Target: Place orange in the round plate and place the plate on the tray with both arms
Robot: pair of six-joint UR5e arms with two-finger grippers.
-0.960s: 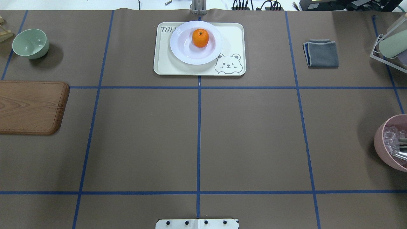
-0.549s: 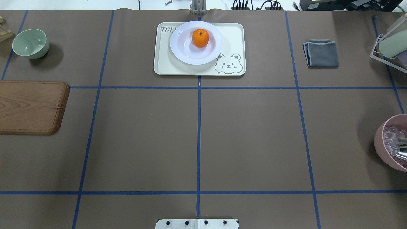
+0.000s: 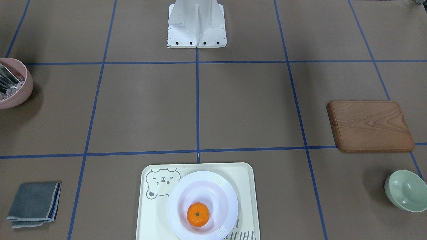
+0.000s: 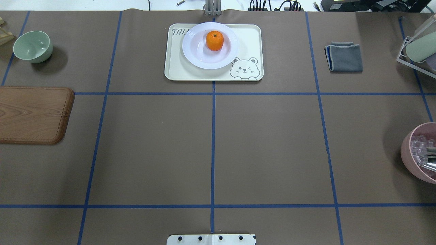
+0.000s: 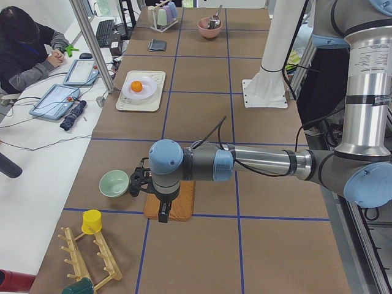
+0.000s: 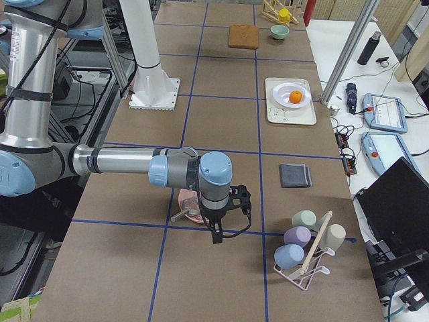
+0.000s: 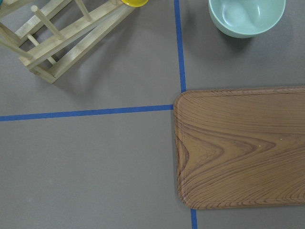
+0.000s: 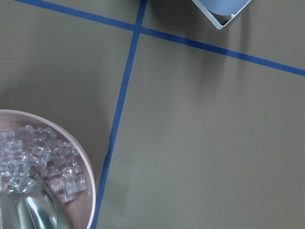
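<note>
The orange (image 4: 214, 40) rests in the sunken centre of the round plate (image 4: 197, 54). That plate sits on the tray (image 4: 177, 69) at the table's far middle, covering part of the tray's lettering. The front view shows the same orange (image 3: 197, 214), plate (image 3: 217, 190) and tray (image 3: 247, 186). My left gripper (image 5: 163, 214) hangs over the wooden board at the table's left end, far from the tray. At the right end, my right gripper (image 6: 216, 236) hangs beside the pink bowl. Both grippers show only in the side views, so I cannot tell if they are open or shut.
A mint-green bowl (image 4: 33, 46) and a wooden board (image 4: 34, 114) lie at the left. A folded grey cloth (image 4: 344, 57), a cup rack (image 4: 419, 47) and a pink bowl (image 4: 408, 153) of ice are at the right. A person (image 5: 27, 49) sits at a side desk.
</note>
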